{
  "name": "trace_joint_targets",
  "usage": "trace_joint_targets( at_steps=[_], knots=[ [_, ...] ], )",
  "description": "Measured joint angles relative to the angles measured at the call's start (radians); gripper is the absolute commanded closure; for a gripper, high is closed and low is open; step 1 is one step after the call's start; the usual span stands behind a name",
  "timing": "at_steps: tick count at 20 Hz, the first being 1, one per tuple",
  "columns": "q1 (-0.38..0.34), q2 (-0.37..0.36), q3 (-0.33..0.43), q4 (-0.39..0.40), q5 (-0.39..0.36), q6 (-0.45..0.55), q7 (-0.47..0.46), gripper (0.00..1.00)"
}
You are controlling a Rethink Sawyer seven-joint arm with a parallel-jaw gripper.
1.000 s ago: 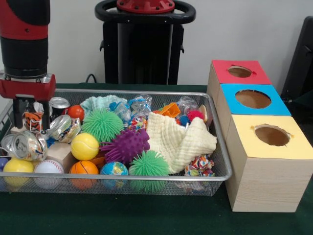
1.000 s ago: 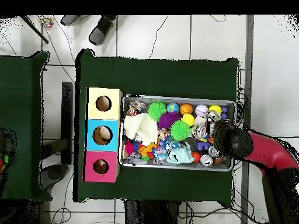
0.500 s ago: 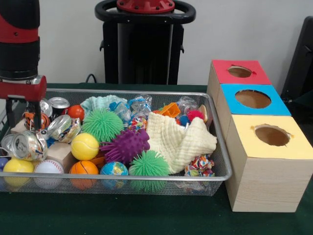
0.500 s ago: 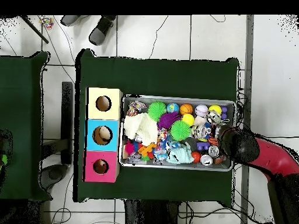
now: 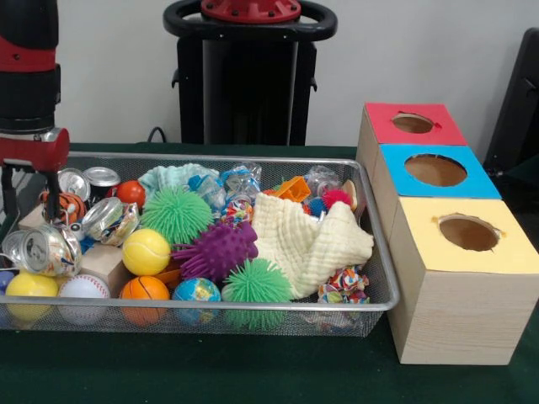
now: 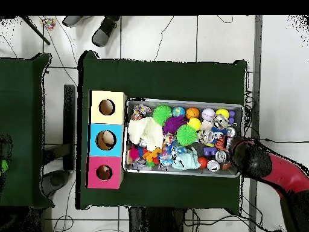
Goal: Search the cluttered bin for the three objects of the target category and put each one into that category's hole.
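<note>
The silver wire-mesh bin (image 5: 383, 252) holds a heap of toys, and it also shows in the overhead view (image 6: 181, 101). My gripper (image 5: 31, 200) hangs over the bin's left end, open and empty. One of its fingers stands beside a tiger-striped ball (image 5: 66, 205). Crushed cans (image 5: 46, 250) and an upright can (image 5: 103, 178) lie close by. In the overhead view the arm (image 6: 259, 163) covers the gripper at the bin's right end. Three wooden boxes with holes stand beside the bin, with a yellow top (image 5: 514, 252), a blue top (image 5: 396, 160) and a red top (image 5: 379, 118).
The bin also holds two green spiky balls (image 5: 175, 215), a purple spiky ball (image 5: 217, 250), a yellow tennis ball (image 5: 146, 251), a basketball (image 5: 144, 290), a baseball (image 5: 82, 290), a globe ball (image 5: 196, 290) and a cream cloth (image 5: 312, 240). The black pedestal (image 5: 250, 76) stands behind.
My gripper has moved left in the front view, away from the tiger-striped ball, which stays in the bin. The other things have not moved.
</note>
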Motion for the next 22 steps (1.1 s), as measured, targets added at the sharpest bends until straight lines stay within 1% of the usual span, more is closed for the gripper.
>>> trace_joint_targets(
  at_steps=[7,12,22],
  knots=[
    [0.018,-0.005,-0.036,0.048,0.000,-0.080,0.000,0.00],
    [0.039,-0.018,-0.058,0.083,0.001,-0.114,0.000,0.00],
    [0.051,-0.024,-0.071,0.135,0.001,-0.157,0.000,0.00]
  ],
)
